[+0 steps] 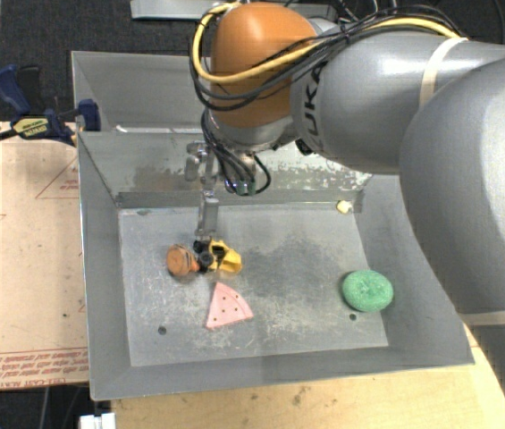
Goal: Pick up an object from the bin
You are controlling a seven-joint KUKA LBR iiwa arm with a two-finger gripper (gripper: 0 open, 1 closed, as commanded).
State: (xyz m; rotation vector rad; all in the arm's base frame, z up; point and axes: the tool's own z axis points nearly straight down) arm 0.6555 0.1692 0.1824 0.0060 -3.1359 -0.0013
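Observation:
My gripper [205,242] reaches down into the left middle of the bin, and its tip rests at a small toy. That toy has a round brown-orange part [179,261] on the left and a yellow part [227,259] on the right, with a dark bit between them just under the tip. A pink triangular slice with dark dots [227,307] lies flat just below the toy, apart from the gripper.
A green round disc [366,290] lies at the bin's right side. A small cream piece [345,207] sits near the back wall on the right. The arm with its orange cover and cables hangs over the bin's back.

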